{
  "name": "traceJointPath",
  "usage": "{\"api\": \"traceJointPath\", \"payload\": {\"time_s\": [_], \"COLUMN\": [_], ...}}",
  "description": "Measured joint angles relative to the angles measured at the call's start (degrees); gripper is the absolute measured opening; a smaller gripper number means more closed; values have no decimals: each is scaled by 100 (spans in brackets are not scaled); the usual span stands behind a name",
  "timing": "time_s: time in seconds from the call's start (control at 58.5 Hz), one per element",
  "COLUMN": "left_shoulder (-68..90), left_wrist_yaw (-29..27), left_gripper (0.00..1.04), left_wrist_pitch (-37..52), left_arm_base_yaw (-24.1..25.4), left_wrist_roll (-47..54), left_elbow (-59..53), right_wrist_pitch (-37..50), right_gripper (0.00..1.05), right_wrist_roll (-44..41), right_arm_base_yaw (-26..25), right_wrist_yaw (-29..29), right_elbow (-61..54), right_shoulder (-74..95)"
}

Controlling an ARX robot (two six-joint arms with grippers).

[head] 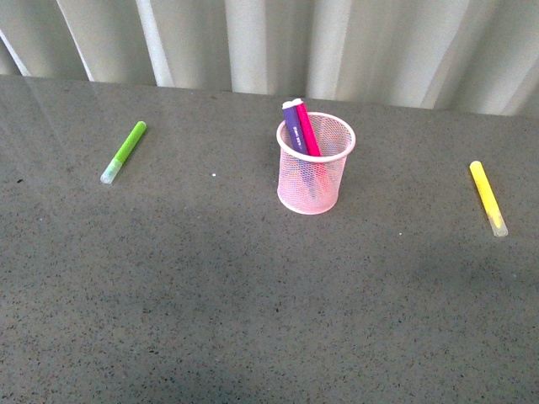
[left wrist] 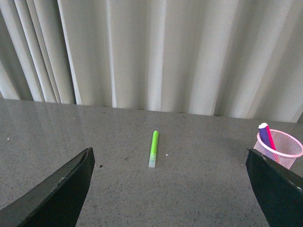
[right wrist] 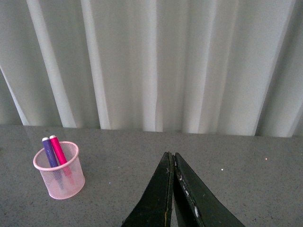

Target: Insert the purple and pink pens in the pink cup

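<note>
Since both task pens already stand inside the holder, the job looks finished as far as these views show. The grey speckled table (head: 253, 320) stretches wide, backed by a pale pleated curtain (head: 362, 42) at the far edge. Near the table's middle, toward the far side, stands the pink cup (head: 316, 181), upright, a mesh pen holder. Inside it the purple pen (head: 292, 124) and the pink pen (head: 307, 130) lean side by side against the far-left rim, their tops poking above it. The left claw (left wrist: 170, 189) has its dark fingers spread wide apart, holding nothing, and looks toward the lime-green pen (head: 125, 151), which lies far left on the table. The right claw (right wrist: 172, 194) has its fingers pressed together, empty. A yellow pen (head: 488, 197) lies at the right, well apart from the cup. Nothing seems left to insert.
</note>
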Motion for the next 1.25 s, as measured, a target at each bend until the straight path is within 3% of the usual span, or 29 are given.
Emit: {"api": "traceJointPath", "payload": {"time_s": [0.085, 0.632, 1.247], "left_shoulder": [0, 0, 0], "left_wrist_yaw": [0, 0, 0], "left_gripper": [98, 98, 98], "left_wrist_pitch": [0, 0, 0], "left_arm_base_yaw": [0, 0, 0], "left_wrist_roll": [0, 0, 0], "left_elbow": [0, 0, 0], "right_wrist_pitch": [0, 0, 0], "right_gripper": [6, 99, 98], "right_wrist_roll": [-4, 2, 2], "right_arm_base_yaw": [0, 0, 0], "right_wrist_yaw": [0, 0, 0], "right_elbow": [0, 0, 0], "right_shoulder": [0, 0, 0]}}
